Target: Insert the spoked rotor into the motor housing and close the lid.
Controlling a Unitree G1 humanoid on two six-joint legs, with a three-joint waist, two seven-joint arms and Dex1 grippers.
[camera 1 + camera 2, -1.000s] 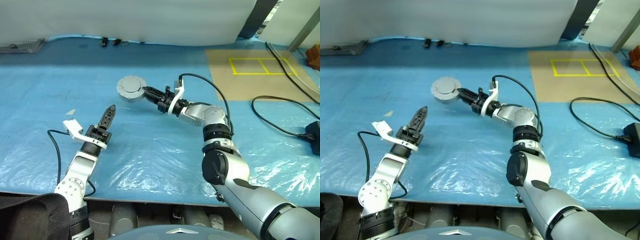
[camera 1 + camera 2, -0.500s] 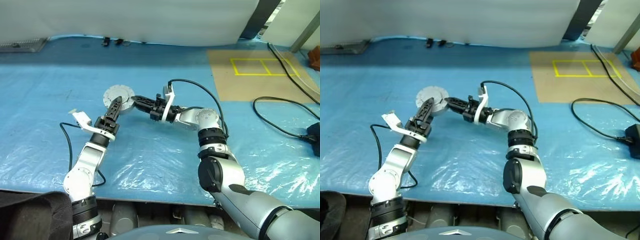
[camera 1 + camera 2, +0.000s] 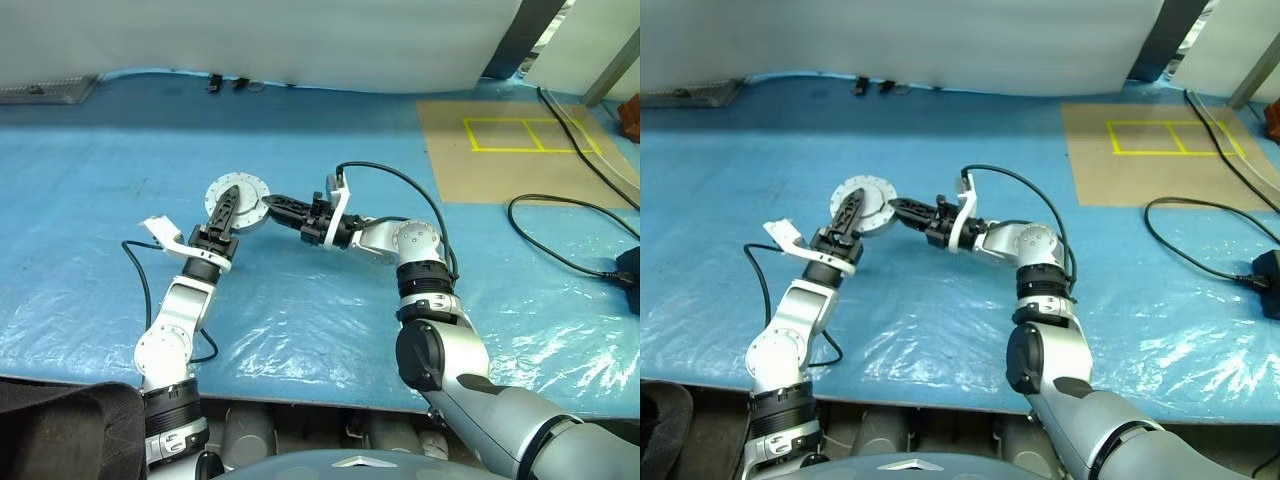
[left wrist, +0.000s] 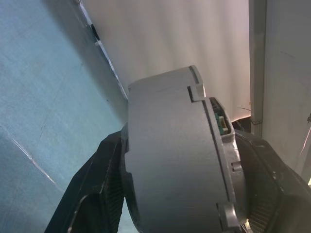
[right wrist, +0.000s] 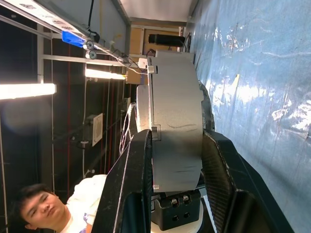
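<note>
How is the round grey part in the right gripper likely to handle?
The round grey part looks rigid, a thick metal-like drum, so probably heavy for its size. Its smooth flat faces could slip in the right gripper. Set on edge, it would likely roll.

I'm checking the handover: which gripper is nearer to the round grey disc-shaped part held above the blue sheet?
Neither is nearer. The right gripper clamps the round grey disc-shaped part across its thickness from the right, and the left gripper has a finger on each side of it from below.

Blue plastic sheet [image 3: 300, 300], brown mat [image 3: 500, 150] with yellow rectangle [image 3: 520, 133], black cable [image 3: 560, 215].
</note>
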